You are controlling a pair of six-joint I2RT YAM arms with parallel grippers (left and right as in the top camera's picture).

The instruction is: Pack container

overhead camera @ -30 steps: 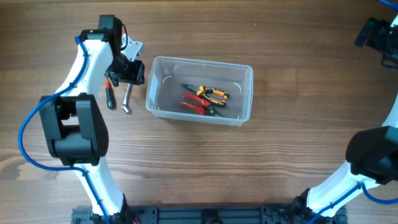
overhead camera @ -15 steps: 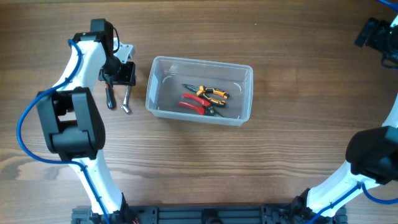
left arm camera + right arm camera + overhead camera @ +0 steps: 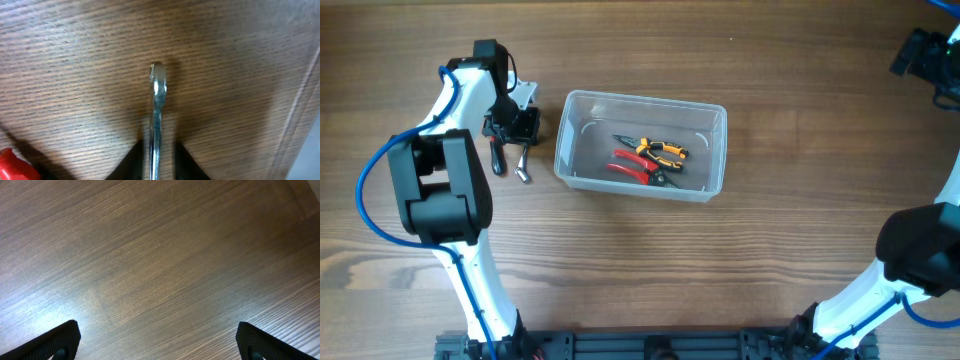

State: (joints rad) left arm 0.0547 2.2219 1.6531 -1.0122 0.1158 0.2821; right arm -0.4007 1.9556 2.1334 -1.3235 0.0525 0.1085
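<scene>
**Overhead view.** Clear plastic container (image 3: 642,98) upright on the wooden table (image 3: 770,250), near the centre of the scene and just right of the left gripper (image 3: 517,135). On the container floor: orange-and-black-handled pliers (image 3: 662,151) and red-handled pliers (image 3: 632,167), close together, contact between them not resolvable. Outside, left of the container: metal wrench (image 3: 524,170) and, beside it, a red-handled tool (image 3: 498,160), both partly hidden beneath the left gripper. At the far upper right edge, the right gripper (image 3: 925,55), a dark shape well apart from all the tools; finger spacing unreadable from above.

**Left wrist view.** Detail masked from above: wrench shaft flat on the wood, running up between two dark fingertips (image 3: 134,161). Fingers apart, one on either side of the shaft, with a slim gap on each side. Red handle tip in the lower left corner.

**Right wrist view.** Wood grain across the whole field, seen from above the table. Two dark fingertips at opposite lower corners, spread wide. Container outside this field.
</scene>
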